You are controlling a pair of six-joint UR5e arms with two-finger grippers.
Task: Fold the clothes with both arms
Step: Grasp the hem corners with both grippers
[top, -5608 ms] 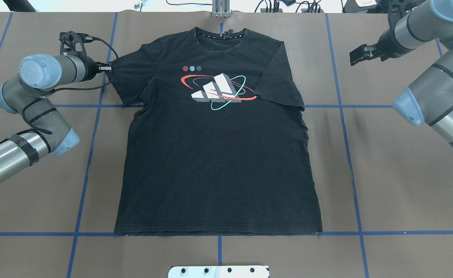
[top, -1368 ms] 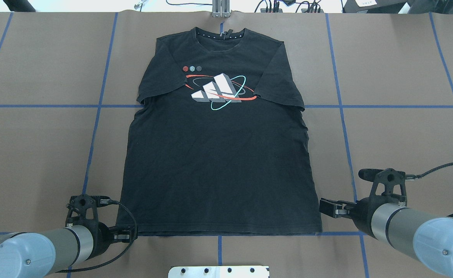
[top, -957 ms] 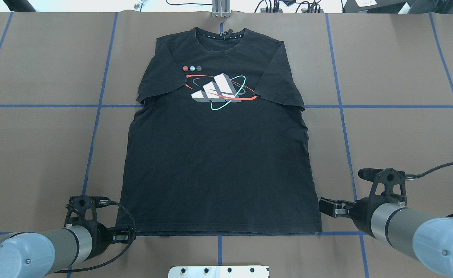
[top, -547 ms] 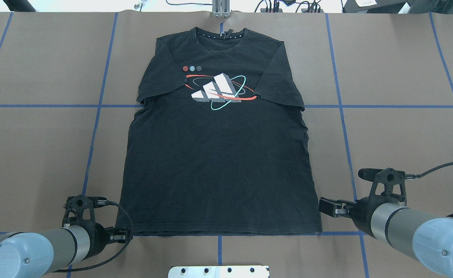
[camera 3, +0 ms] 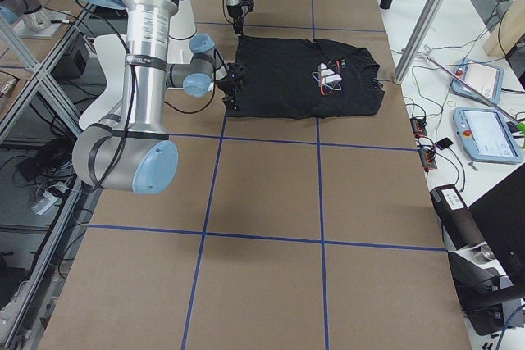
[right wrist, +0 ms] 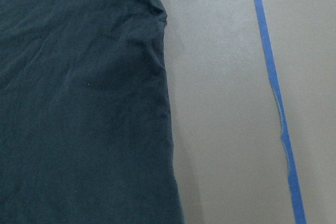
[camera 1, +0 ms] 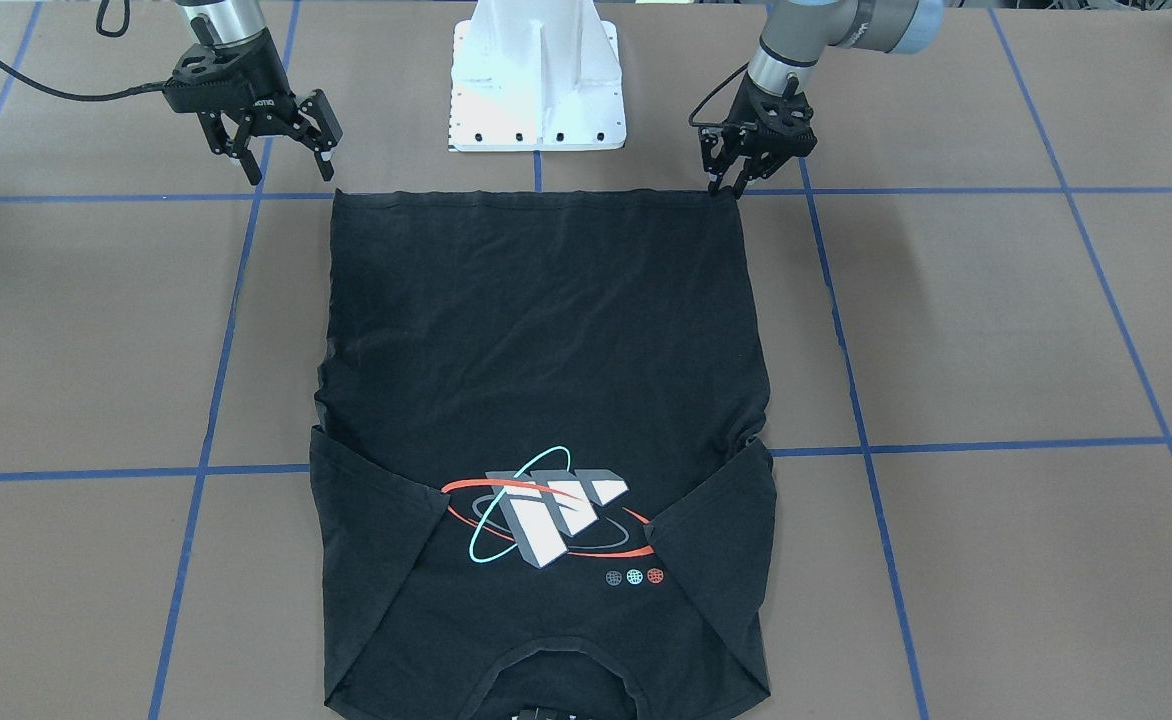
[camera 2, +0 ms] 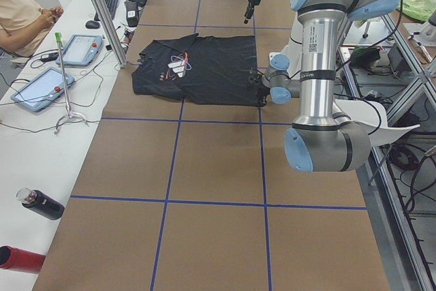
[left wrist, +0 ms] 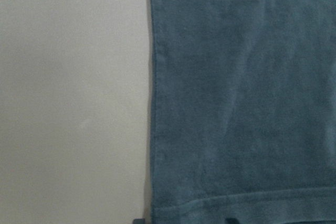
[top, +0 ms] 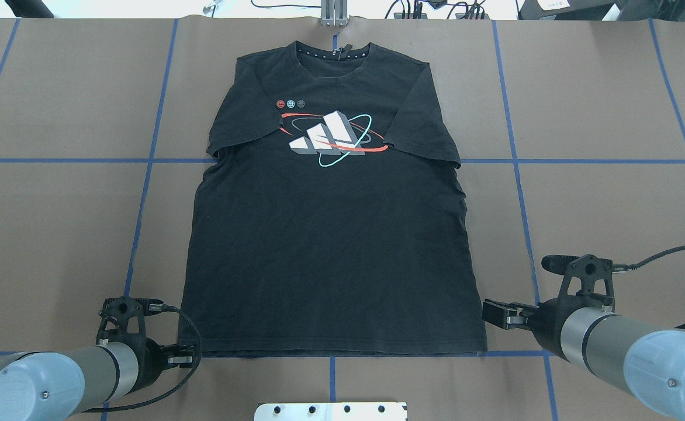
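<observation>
The clothes are one black T-shirt lying flat with its graphic up, collar at the far edge and both sleeves folded inward. My left gripper points down at the hem's near-left corner. Its fingers stand a narrow gap apart. In the left wrist view the hem corner lies flat, with one fingertip showing on either side of the shirt's side edge. My right gripper hangs wide open just outside the hem's near-right corner. The right wrist view shows the shirt's side edge and bare table.
The white pedestal base stands just behind the hem. Blue tape lines cross the brown table. A metal clamp sits past the collar. A seated person, tablets and bottles line the operators' side.
Since 5.6 s ago both arms have come from the sleeves down to the hem corners, and the left sleeve now lies folded in. In the last second the left gripper edged slightly outward.
</observation>
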